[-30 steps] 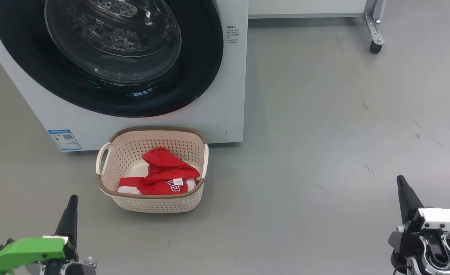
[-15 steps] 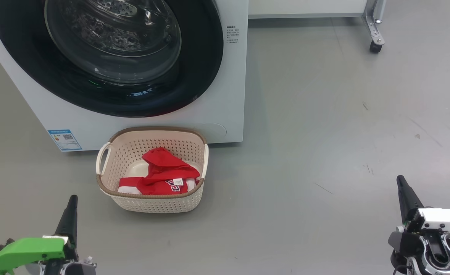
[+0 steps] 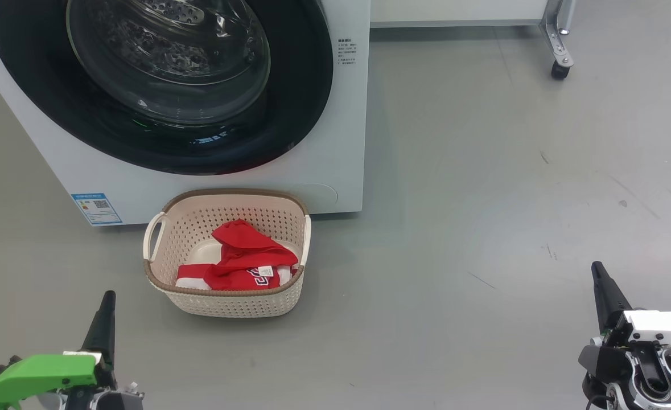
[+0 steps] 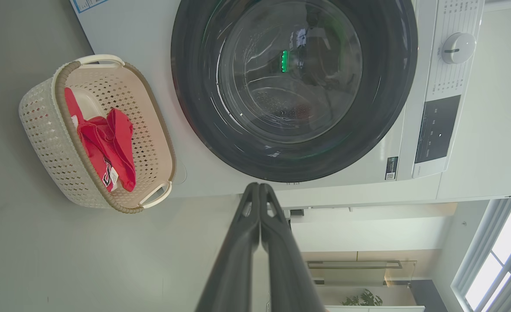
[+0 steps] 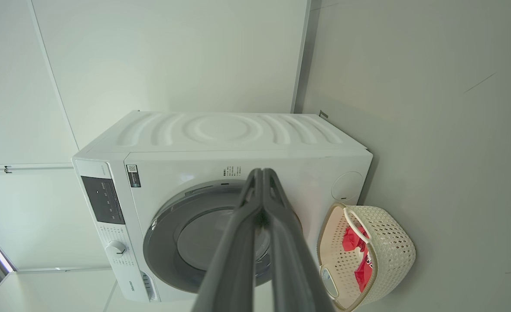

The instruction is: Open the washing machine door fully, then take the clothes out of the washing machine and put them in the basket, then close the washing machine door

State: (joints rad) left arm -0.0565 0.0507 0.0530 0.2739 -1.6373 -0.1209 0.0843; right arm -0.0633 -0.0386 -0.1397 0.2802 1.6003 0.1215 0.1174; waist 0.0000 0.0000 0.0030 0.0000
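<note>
Clothes [image 3: 238, 259]: red fabric with white parts and a small white tag, lying crumpled inside the basket [image 3: 238, 304]. Judged soft, light and limp, not fragile. Easy to pinch at the raised fold on top, but likely to hang long and catch on the rim if lifted by one corner.

Nearest, at the lower left of the head view, left end effector [image 3: 107, 299], fingers pressed together, holding nothing. At the lower right, right end effector [image 3: 599, 270], also closed on itself and empty. Both well apart from the basket, with grey floor [image 3: 483, 199] between.

Next, the basket on the floor, just before the lower front of the washing machine [image 3: 341, 142]; cannot tell whether touching it. Judged light and rather stiff, easy to push away by accident. Better taken by one of the loop handles [image 3: 154, 236].

Behind it, the washing machine door [image 3: 295, 114], shut flat against the front. Rigid, glossy on the black rim and so probably slippery. Glass bowl in the centre better not struck. No handle to make out, so the place to grip is uncertain. Through the glass, perforated drum [image 3: 170, 51], no red fabric to see. Judging from this, probably nothing done yet of the three steps.

Farthest, at the upper right, a caster wheel [image 3: 558, 69] under a metal frame [image 3: 557, 28], well apart from machine and basket, not in the way.
</note>
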